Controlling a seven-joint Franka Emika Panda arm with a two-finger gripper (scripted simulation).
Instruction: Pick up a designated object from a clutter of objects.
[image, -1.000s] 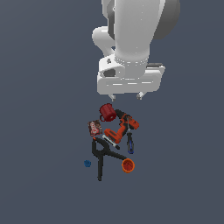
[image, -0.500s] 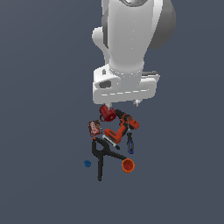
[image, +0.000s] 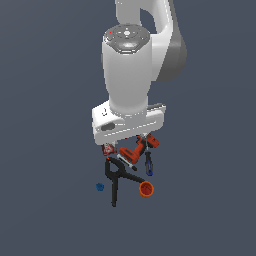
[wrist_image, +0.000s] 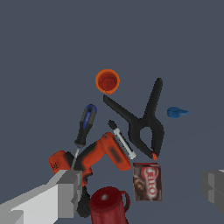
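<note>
Wrist view shows the small reddish box (wrist_image: 147, 181) labelled "Jell-O", print blurred.

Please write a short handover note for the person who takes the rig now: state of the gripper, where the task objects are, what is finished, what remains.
Gripper: open, holding nothing; both fingers show in the wrist view, wide apart, above the red mug.
Target, the small blue piece: lies alone on the floor, apart from the heap, at the exterior view's left of the black clamp.
Heap: orange cup, power drill, blue-handled screwdriver and small reddish box lie close together.
Done: nothing grasped yet.
Left: move over the blue piece, descend, close, lift.
</note>
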